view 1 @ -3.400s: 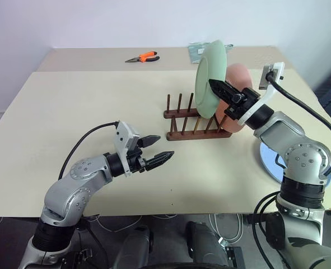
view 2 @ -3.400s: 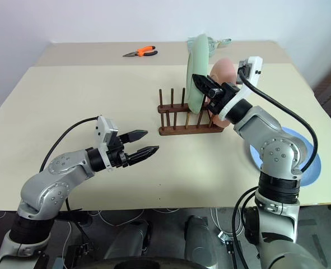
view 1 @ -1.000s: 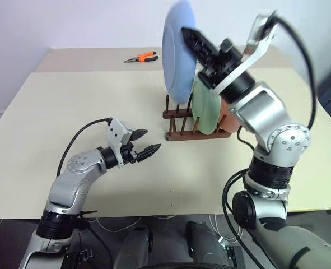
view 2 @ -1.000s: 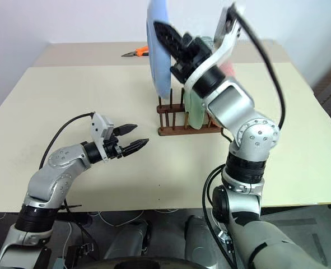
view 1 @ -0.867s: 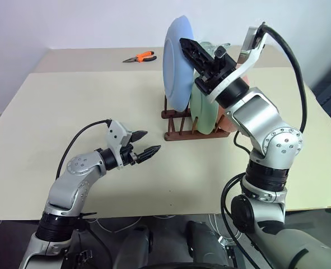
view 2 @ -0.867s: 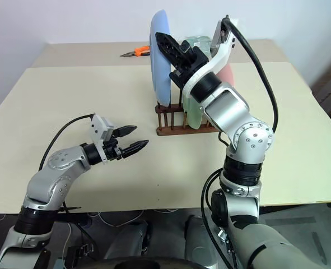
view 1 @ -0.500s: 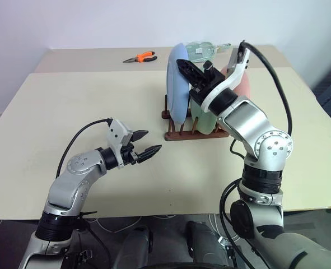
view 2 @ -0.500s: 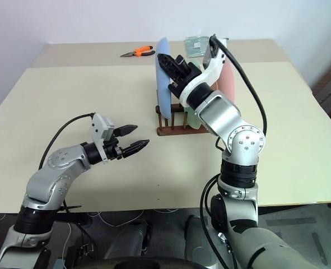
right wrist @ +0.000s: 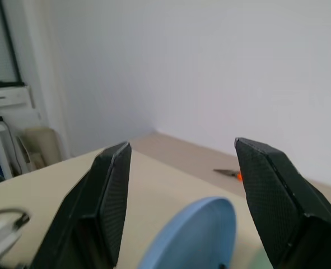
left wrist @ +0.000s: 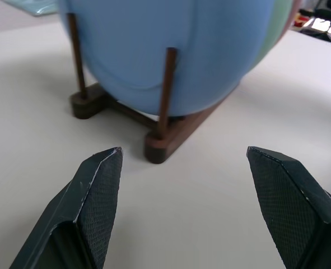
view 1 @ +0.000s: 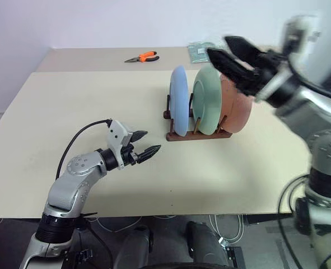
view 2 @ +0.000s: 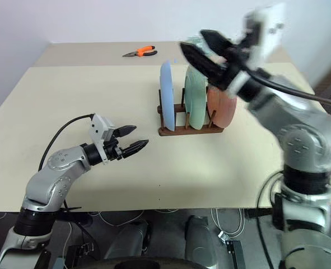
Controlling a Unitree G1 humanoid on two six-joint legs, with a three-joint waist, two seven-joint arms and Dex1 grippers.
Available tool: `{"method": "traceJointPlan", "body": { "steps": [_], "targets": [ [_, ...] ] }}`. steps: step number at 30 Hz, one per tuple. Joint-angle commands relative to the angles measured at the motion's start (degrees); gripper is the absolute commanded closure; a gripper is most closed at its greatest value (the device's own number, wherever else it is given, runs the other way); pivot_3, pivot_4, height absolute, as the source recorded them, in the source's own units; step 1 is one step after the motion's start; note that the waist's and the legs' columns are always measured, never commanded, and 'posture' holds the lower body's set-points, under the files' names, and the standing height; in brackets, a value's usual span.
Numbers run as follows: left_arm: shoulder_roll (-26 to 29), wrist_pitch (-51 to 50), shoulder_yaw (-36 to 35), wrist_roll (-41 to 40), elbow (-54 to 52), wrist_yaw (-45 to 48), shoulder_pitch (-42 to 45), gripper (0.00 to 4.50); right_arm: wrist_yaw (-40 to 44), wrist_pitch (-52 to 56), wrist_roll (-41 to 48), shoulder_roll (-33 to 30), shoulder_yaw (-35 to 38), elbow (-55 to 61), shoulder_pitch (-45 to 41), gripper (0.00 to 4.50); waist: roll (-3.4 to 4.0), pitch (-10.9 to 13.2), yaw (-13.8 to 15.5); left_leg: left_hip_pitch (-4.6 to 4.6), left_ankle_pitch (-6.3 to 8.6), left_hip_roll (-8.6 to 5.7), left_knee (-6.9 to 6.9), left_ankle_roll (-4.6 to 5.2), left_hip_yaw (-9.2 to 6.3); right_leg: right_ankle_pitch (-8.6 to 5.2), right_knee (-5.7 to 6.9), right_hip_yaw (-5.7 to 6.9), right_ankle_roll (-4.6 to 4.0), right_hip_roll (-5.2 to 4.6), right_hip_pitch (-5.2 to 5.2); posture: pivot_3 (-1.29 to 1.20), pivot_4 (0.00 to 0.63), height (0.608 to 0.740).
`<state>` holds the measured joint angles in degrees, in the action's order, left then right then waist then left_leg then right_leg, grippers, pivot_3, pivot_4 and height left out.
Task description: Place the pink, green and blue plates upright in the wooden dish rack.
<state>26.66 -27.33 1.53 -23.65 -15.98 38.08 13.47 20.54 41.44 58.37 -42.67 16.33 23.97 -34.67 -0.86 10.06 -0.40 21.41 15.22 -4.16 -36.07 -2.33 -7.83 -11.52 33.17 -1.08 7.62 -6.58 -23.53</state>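
Three plates stand upright side by side in the wooden dish rack (view 1: 199, 135): the blue plate (view 1: 179, 109) on the left, the green plate (view 1: 206, 108) in the middle, the pink plate (view 1: 236, 111) on the right. My right gripper (view 1: 223, 55) hovers open above the green and pink plates, holding nothing. From the right wrist view the blue plate's rim (right wrist: 196, 235) lies below its spread fingers. My left gripper (view 1: 145, 143) is open low over the table, left of the rack. In the left wrist view it faces the blue plate (left wrist: 171, 50) and the rack's pegs (left wrist: 166, 89).
Orange-handled pliers (view 1: 143, 57) lie at the far side of the table. A pale packet (view 1: 201, 50) lies behind the rack. The beige table (view 1: 87, 106) stretches wide to the left of the rack.
My right gripper set the blue plate into the rack's left slot, let go of it, opened, and rose away up and to the right. The left gripper moved a little sideways and down.
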Motion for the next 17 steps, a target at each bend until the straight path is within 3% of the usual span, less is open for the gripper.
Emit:
{"method": "traceJointPlan", "body": {
  "steps": [1, 2, 3, 7, 17],
  "targets": [
    [1.61, 4.98, -4.05, 4.35, 4.16, -3.28, -0.07, 0.85, 7.45, -2.18, -6.38, -7.07, 12.15, -4.03, 13.55, 0.64, -0.08, -0.04, 0.67, 0.01, 0.0, -0.01, -0.01, 0.0, 0.0, -0.04, -0.05, 0.01, -0.07, -0.03, 0.03, 0.0, 0.15, 0.74],
    [1.88, 5.54, -4.81, 4.9, 5.3, -3.85, -0.08, 0.85, 9.25, -4.07, -10.19, -8.91, 13.0, -5.62, 17.77, 0.18, -0.08, -0.04, 0.87, -0.02, 0.03, -0.01, -0.04, 0.04, 0.04, -0.05, -0.05, 0.0, -0.08, -0.03, 0.06, 0.0, 0.15, 0.74],
    [2.66, 6.43, -6.0, 5.17, 6.37, -3.72, -0.75, 0.85, 10.78, -5.35, -12.84, -9.64, 13.53, -6.19, 22.28, 0.08, -0.07, -0.04, 0.93, -0.01, 0.03, -0.02, -0.05, 0.05, 0.1, -0.05, -0.05, -0.01, -0.09, -0.07, 0.04, 0.0, 0.15, 0.74],
    [5.97, 9.6, -8.2, 7.39, 9.68, -2.69, -3.37, 0.85, 15.21, -14.41, -25.04, -10.36, 9.68, -11.09, 33.4, 0.08, 0.07, -0.03, 0.44, -0.06, 0.03, 0.01, -0.02, 0.05, 0.28, -0.1, 0.01, -0.12, 0.01, -0.08, -0.06, 0.0, 0.15, 0.74],
    [6.28, 12.61, -10.83, 8.62, 9.24, -4.94, -7.99, 0.85, 16.89, -28.7, -38.41, -3.85, 0.09, -27.74, 27.96, 0.08, 0.08, -0.01, -0.14, -0.05, 0.03, 0.02, -0.06, 0.04, 0.24, -0.14, 0.02, -0.13, 0.08, -0.13, -0.03, 0.0, 0.15, 0.74]
  ]
}}
